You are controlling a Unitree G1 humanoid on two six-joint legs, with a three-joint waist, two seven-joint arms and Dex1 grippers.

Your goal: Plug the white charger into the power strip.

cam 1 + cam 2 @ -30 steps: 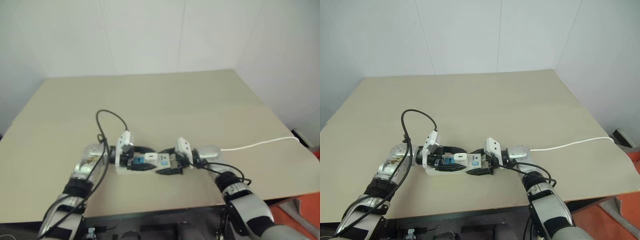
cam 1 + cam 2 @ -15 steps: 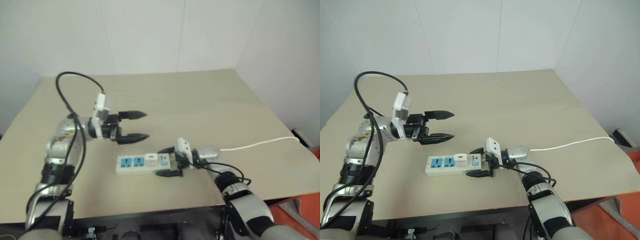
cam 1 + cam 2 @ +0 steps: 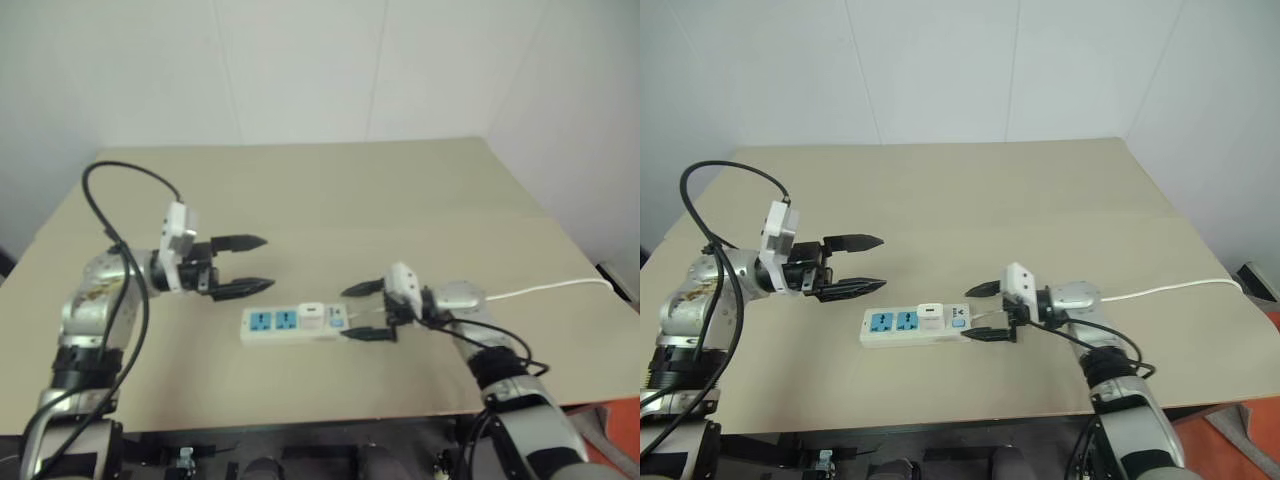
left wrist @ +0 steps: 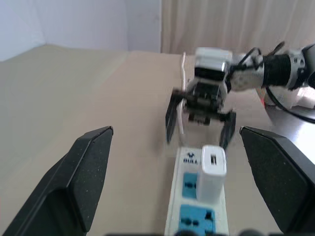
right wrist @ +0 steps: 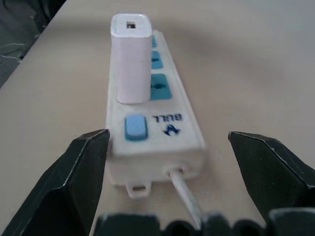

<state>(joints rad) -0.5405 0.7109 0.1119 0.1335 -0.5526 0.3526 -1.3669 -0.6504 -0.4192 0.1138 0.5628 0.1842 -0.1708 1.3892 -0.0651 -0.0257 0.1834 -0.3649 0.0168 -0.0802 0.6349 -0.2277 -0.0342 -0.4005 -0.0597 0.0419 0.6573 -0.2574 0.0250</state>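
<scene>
One power strip point(image 3: 912, 327) is lying at the lower middle of the head view, and one white charger point(image 3: 930, 315) is standing upright in it. On the strip, two blue socket faces point(image 5: 158, 69) are showing bare beside the charger; whether a third is sitting under the charger cannot be told. One blue button point(image 5: 135, 127) is sitting at the strip's cord end. One thin white cord point(image 3: 1180, 290) is trailing toward the right edge. Two grippers are showing: the left gripper point(image 3: 865, 264) at the left, the right gripper point(image 3: 990, 311) at lower centre-right, each spreading two black fingers. One tan table point(image 3: 1040, 200) is carrying everything.
</scene>
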